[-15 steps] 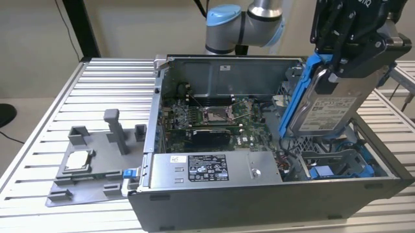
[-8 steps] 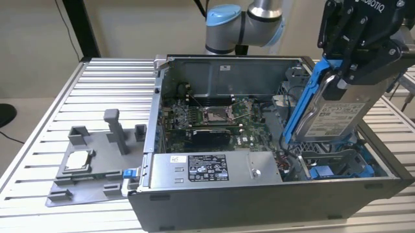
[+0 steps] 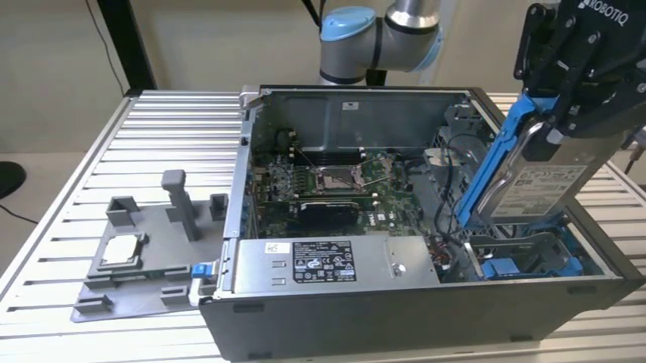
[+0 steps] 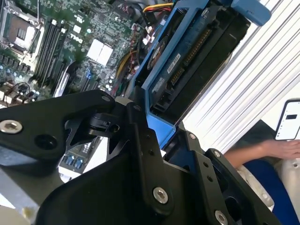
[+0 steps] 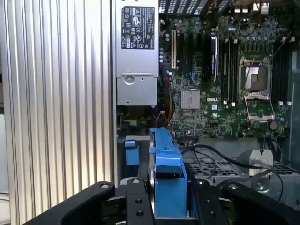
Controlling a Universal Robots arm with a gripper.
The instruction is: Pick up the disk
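The disk (image 3: 540,181), a silver-grey drive with a white label in a blue bracket (image 3: 492,170), hangs tilted over the open computer case's end at the exterior view's right. My gripper (image 3: 567,125) is shut on its upper end, and the lower end points down toward the blue drive bay (image 3: 520,266). In the first wrist view the bracket's blue edge (image 5: 166,164) sits between my black fingers (image 5: 136,201). The second wrist view shows the disk's underside (image 4: 187,61) with its connector, held by my gripper (image 4: 159,136).
The open case (image 3: 404,318) holds a green motherboard (image 3: 323,189) and a long grey box with a black label (image 3: 333,261). A grey fixture (image 3: 141,257) with a small silver chip (image 3: 119,249) lies on the slatted table (image 3: 172,136). A person's hand (image 4: 281,150) is by a phone (image 4: 290,119).
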